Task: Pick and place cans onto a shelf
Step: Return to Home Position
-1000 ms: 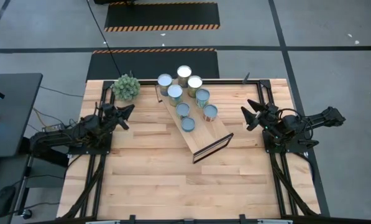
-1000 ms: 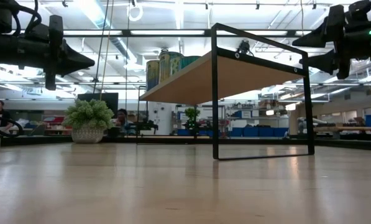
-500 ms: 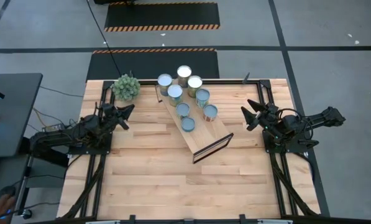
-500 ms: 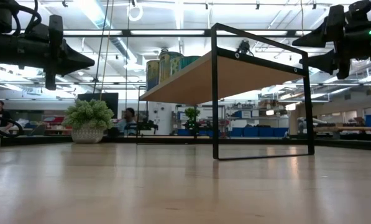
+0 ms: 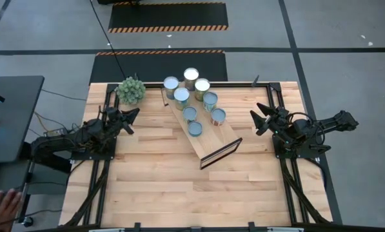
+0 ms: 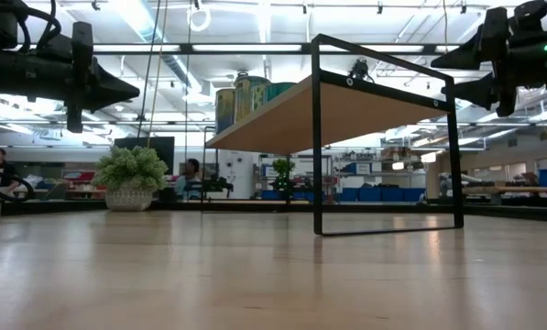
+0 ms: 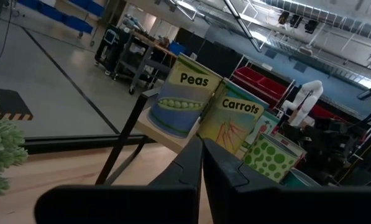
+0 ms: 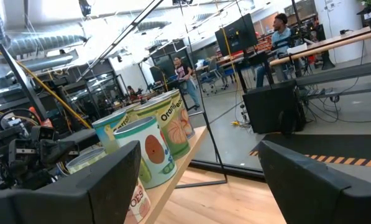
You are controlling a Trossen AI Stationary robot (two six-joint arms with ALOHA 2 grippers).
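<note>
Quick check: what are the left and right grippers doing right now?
Left gripper: closed, holding nothing.
Right gripper: open, holding nothing.

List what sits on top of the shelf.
Eight cans stand upright on the shelf, grouped toward its far end; the near, dark-framed end is bare. From table height, the shelf's own top hides most of them.
</note>
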